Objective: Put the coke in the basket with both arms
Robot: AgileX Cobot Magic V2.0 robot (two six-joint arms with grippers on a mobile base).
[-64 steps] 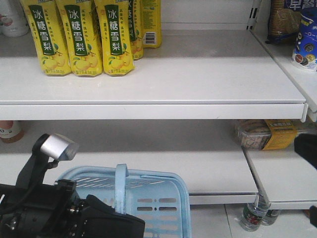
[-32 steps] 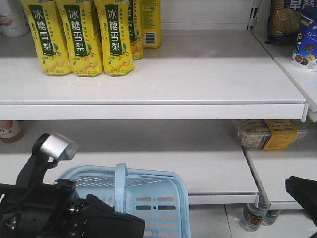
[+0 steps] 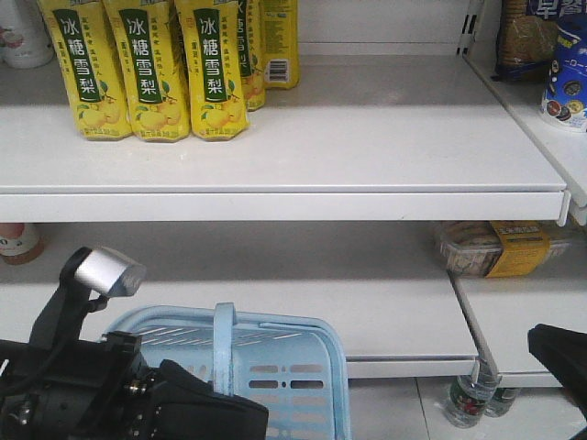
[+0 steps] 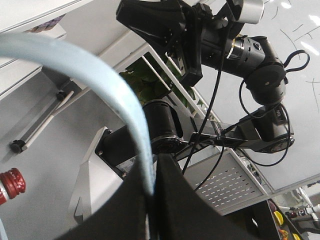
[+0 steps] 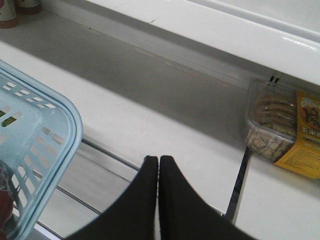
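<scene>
The light blue basket (image 3: 284,367) hangs at the bottom of the front view, in front of the lower shelf. My left gripper (image 4: 152,187) is shut on its strap handle (image 4: 100,80), which arcs up from between the black fingers. A red ribbed cap (image 4: 11,182) at the left edge of the left wrist view looks like the coke's top; the rest of the bottle is hidden. My right gripper (image 5: 158,159) is shut with nothing in it, well to the right of the basket and above the lower shelf edge. The right arm (image 3: 559,353) shows at the far right.
Yellow pear-drink bottles (image 3: 151,69) stand on the upper shelf (image 3: 367,174). A clear box of biscuits (image 5: 280,125) lies on the lower shelf to the right. Water bottles (image 3: 470,399) stand on the floor under the shelf. Snack packs (image 3: 550,55) fill the right-hand unit.
My right arm dropped from mid-height at the right edge to lower down, then held still. The left arm and the basket stayed almost where they were.
</scene>
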